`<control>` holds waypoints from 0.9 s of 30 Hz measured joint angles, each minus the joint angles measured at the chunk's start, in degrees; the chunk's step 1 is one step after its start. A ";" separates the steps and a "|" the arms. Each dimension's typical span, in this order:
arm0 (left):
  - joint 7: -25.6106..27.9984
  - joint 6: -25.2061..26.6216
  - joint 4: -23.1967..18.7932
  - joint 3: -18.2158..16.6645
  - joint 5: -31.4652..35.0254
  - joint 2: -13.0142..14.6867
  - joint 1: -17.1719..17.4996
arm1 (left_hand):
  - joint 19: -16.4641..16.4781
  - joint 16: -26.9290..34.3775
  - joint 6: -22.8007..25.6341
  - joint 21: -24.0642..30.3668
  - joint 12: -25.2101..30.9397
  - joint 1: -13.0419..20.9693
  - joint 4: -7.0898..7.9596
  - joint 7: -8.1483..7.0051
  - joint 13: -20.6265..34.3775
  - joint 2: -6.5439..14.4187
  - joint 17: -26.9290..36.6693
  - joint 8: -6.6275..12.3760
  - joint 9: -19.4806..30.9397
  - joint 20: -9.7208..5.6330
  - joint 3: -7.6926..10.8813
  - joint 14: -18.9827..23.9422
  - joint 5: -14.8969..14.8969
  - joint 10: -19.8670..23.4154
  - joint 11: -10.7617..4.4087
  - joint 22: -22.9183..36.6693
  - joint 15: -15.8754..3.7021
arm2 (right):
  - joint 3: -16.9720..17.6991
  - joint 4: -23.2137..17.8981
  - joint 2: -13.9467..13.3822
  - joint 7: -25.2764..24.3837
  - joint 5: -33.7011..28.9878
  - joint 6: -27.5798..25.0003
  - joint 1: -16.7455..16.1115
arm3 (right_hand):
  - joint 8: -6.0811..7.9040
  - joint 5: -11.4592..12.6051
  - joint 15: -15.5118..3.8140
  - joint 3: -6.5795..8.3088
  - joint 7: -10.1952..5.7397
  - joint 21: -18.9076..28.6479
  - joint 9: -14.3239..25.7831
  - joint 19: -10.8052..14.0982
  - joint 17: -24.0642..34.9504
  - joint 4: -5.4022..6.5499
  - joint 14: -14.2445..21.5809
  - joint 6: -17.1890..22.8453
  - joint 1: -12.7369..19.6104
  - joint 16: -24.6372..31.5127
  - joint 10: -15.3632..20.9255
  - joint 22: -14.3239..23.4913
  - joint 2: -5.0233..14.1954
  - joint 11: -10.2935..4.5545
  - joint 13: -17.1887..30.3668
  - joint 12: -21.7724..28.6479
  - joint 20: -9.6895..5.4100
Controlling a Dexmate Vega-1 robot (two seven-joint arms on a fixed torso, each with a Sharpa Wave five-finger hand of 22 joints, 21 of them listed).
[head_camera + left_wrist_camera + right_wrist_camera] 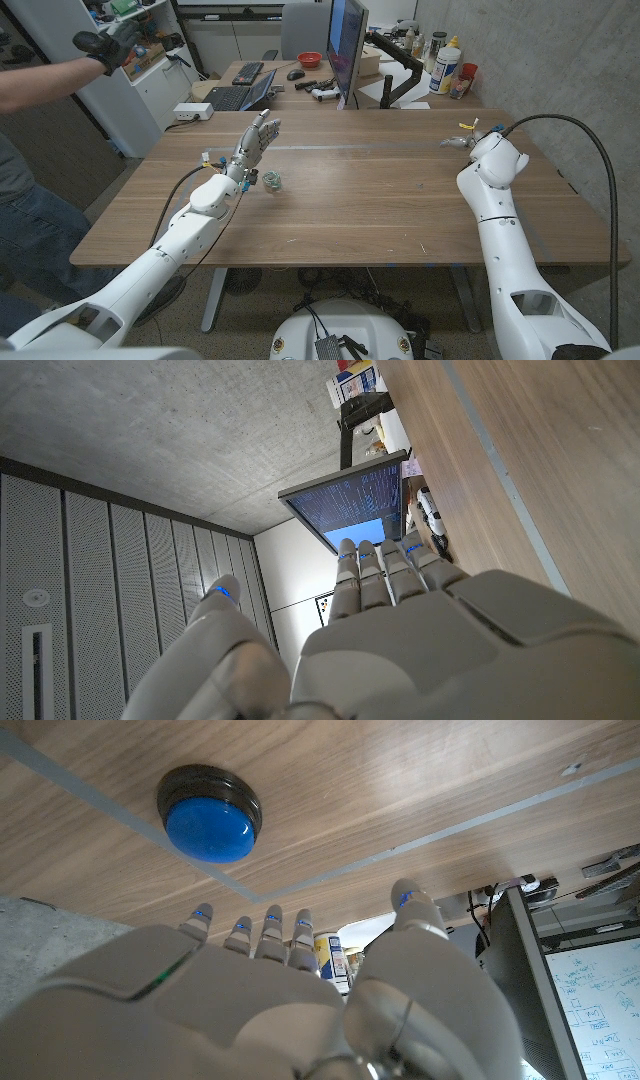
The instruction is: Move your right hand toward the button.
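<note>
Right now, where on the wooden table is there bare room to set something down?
The widest bare stretch of the wooden table lies in the middle, between the left hand and the right hand, running to the near edge. It is tighter beside the left hand, where a small greenish object sits, and at the far right, where the blue button lies ahead of the right hand's fingers.

table: wooden table [380,200], mid-frame
button: blue button [208,812], resting on it
small object: greenish item [272,181], left of centre
</note>
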 measured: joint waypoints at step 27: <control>1.59 1.17 -4.15 -0.42 -0.26 0.73 1.77 | -0.32 0.00 0.00 0.00 0.00 0.00 -0.14 0.00 0.00 0.00 0.00 0.01 0.00 0.32 -0.14 0.00 0.00 -0.12 -0.12 0.00 0.00 | 2.47 2.43 -0.76 0.54 2.17 0.06 0.72 | 0.00 0.41 -0.31 -0.15 -0.21 0.00 0.00 0.00 0.00 0.15 0.76 0.22 0.00 0.27 0.53 0.00 0.00 -0.52 0.00 0.33 0.00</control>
